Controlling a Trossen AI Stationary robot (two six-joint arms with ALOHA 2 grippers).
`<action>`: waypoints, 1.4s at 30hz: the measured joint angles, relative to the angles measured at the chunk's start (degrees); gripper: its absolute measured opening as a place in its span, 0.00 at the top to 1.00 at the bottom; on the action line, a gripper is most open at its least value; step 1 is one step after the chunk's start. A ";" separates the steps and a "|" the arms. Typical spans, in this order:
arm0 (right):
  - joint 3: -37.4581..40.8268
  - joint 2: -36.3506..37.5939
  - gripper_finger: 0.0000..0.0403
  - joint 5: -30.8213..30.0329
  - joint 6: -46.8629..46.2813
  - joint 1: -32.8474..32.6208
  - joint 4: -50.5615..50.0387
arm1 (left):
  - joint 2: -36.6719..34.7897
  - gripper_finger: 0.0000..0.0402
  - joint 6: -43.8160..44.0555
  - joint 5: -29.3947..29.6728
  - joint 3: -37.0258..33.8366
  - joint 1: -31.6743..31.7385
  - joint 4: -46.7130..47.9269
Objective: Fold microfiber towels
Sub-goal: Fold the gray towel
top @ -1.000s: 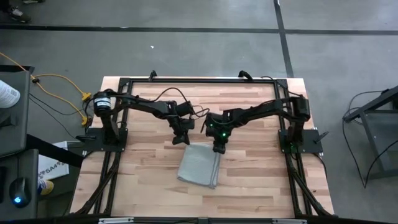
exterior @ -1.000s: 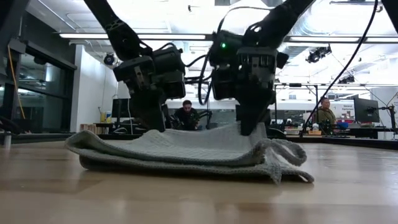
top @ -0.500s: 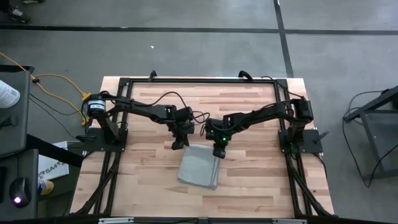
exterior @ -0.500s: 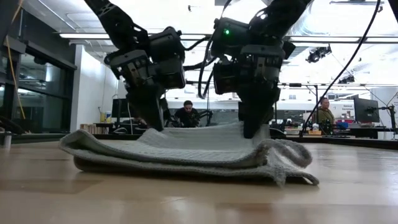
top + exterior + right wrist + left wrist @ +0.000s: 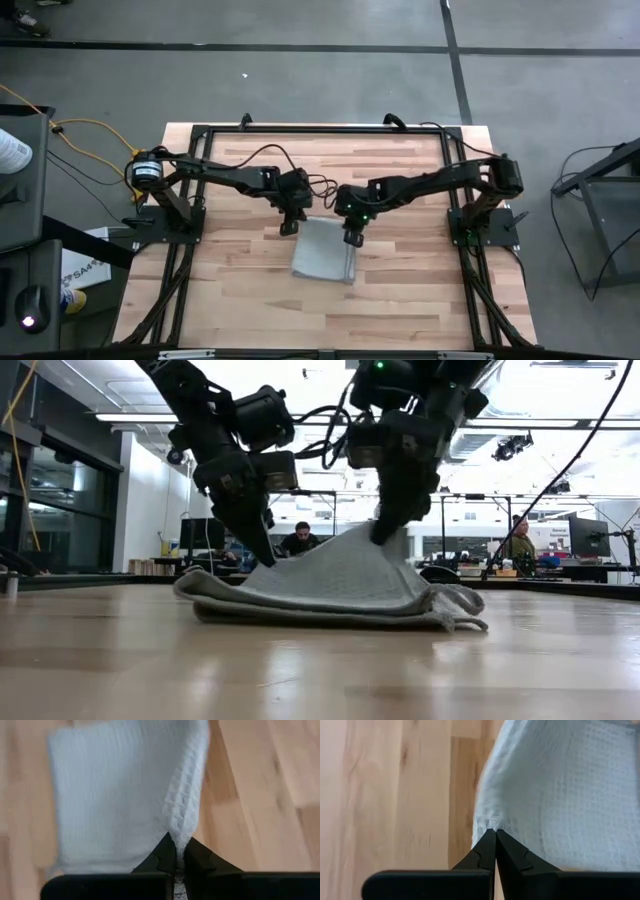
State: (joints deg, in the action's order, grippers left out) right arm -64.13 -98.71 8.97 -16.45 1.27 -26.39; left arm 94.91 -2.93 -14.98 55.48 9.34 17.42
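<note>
The light grey microfiber towel (image 5: 322, 250) lies near the middle of the wooden table, folded in layers, with its near part (image 5: 330, 612) resting on the wood. Its far edge is raised like a tent. My left gripper (image 5: 290, 226) is shut on the far left corner and my right gripper (image 5: 350, 238) on the far right corner. In the low view the right gripper (image 5: 385, 538) stands higher than the left gripper (image 5: 265, 558). My left gripper pinches the towel's far left corner (image 5: 490, 823) between its two fingertips, slanting down from the far side. The cloth runs down from the pinch to the table; one layer or several, I cannot tell. My right gripper pinches the towel's far right corner (image 5: 181, 831) at its edge between its two fingers, slanting down from the far side. That corner is lifted clear, and the cloth slopes down from it, drawn fairly taut, to the part on the table.
A black frame (image 5: 320, 130) runs round the table's far and side edges, with the arm bases at left and right. Bare wood (image 5: 400, 290) lies on all sides of the towel. People sit at desks in the room behind (image 5: 298, 540).
Both grippers have gone up and tipped more steeply, still shut on the towel's far corners. The far edge has risen into a peak, higher on the right. The whole towel has slid a little toward the table's far edge.
</note>
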 joint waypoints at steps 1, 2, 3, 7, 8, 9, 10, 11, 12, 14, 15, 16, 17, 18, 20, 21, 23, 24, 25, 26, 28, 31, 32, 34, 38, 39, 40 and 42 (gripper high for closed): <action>0.07 0.18 0.98 -0.38 0.02 -0.06 -0.95 | 0.00 1.00 0.13 0.28 0.00 0.00 0.01; 0.25 0.26 0.98 -0.70 0.00 -0.26 -1.29 | 0.00 1.00 0.15 0.30 0.00 -0.01 -0.19; 0.24 0.28 0.98 -0.77 0.00 -0.58 -0.90 | 0.00 1.00 0.22 0.33 0.00 -0.06 -0.19; 0.17 0.25 0.98 -1.53 0.00 -1.91 -2.15 | -0.10 1.00 1.24 0.31 0.02 -1.05 -0.26; 0.17 0.07 0.98 -1.65 0.00 -2.31 -2.06 | -0.45 1.00 1.42 0.36 0.00 -1.59 0.16; 0.17 0.01 0.98 -2.21 0.00 -2.69 -2.02 | -0.68 1.00 1.67 0.78 0.00 -2.00 0.19; 0.17 0.00 0.99 -3.18 0.00 -3.06 -2.23 | -0.86 1.00 1.69 1.89 0.01 -2.53 -0.21; 0.17 0.00 0.98 -4.46 0.00 -3.46 -2.31 | -1.32 1.00 1.70 2.94 0.01 -3.11 0.07; 0.17 0.00 0.98 -5.55 0.02 -3.85 -2.13 | -1.97 1.00 1.70 3.66 -0.03 -3.63 0.95; 0.17 0.00 0.98 -6.54 0.00 -4.35 -2.28 | -2.94 1.00 1.70 4.93 0.02 -4.78 0.37; 0.17 -0.02 0.98 -6.52 0.00 -4.45 -2.28 | -3.39 1.00 1.74 5.67 0.02 -5.40 0.90; 0.17 -0.02 0.98 -6.50 0.00 -4.48 -2.27 | -3.64 1.00 1.79 6.44 0.02 -6.01 1.23; 0.17 -0.02 0.98 -6.56 0.00 -4.73 -2.26 | -3.79 1.00 1.83 7.07 0.02 -6.72 1.07; 0.17 -0.02 0.98 -6.62 0.00 -4.99 -2.24 | -3.84 1.00 1.85 7.84 0.02 -7.51 1.17; 0.17 -0.05 0.98 -7.03 0.00 -5.45 -2.14 | -3.87 1.00 1.89 8.97 0.02 -8.90 1.18; 0.17 -0.05 0.98 -7.20 -0.03 -5.83 -1.96 | -3.87 1.00 1.92 9.51 0.01 -9.71 1.24; 0.17 -0.05 0.98 -7.47 -0.11 -6.48 -1.88 | -3.87 1.00 1.96 10.69 0.01 -11.28 1.19; 0.17 -0.06 0.98 -7.45 -0.22 -6.88 -1.78 | -3.87 1.00 2.10 11.37 0.02 -12.23 1.15; 0.17 -0.07 0.98 -7.43 -0.46 -7.28 -1.69 | -3.87 1.00 2.21 12.19 0.00 -13.08 1.08; 0.17 -0.07 0.98 -7.41 -0.90 -7.67 -1.68 | -3.87 1.00 2.39 13.11 0.02 -13.85 1.02; 0.17 -0.07 0.98 -7.40 -1.68 -8.61 -1.61 | -3.87 1.00 3.15 14.31 0.02 -15.34 1.04; 0.17 -0.07 0.98 -7.42 -3.15 -10.10 -0.54 | -3.87 1.00 3.85 14.48 0.02 -17.00 1.16; 0.17 -0.07 0.98 -7.20 -3.48 -10.66 -0.11 | -3.87 1.00 4.45 14.52 0.01 -17.54 1.18; 0.17 -0.09 0.98 -6.50 -4.38 -11.79 0.52 | -3.87 1.00 4.93 14.53 0.02 -18.41 1.17; 0.17 -0.09 0.98 -5.60 -5.73 -13.83 2.15 | -3.87 1.00 6.20 15.13 0.02 -20.04 1.16; 0.17 -0.09 0.98 -5.62 -6.02 -14.25 2.52 | -3.87 1.00 6.25 15.17 0.02 -20.40 1.20; 0.17 -0.09 0.98 -5.60 -6.27 -14.70 2.88 | -3.87 1.00 6.39 15.16 0.01 -20.76 1.24; 0.17 -0.11 0.98 -5.52 -6.47 -15.56 3.63 | -3.87 1.00 6.90 15.31 0.01 -21.52 1.26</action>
State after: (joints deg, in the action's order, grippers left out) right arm -63.96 -98.83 3.44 -22.92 -14.29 -22.76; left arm 91.05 3.97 0.33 55.49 -12.18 18.68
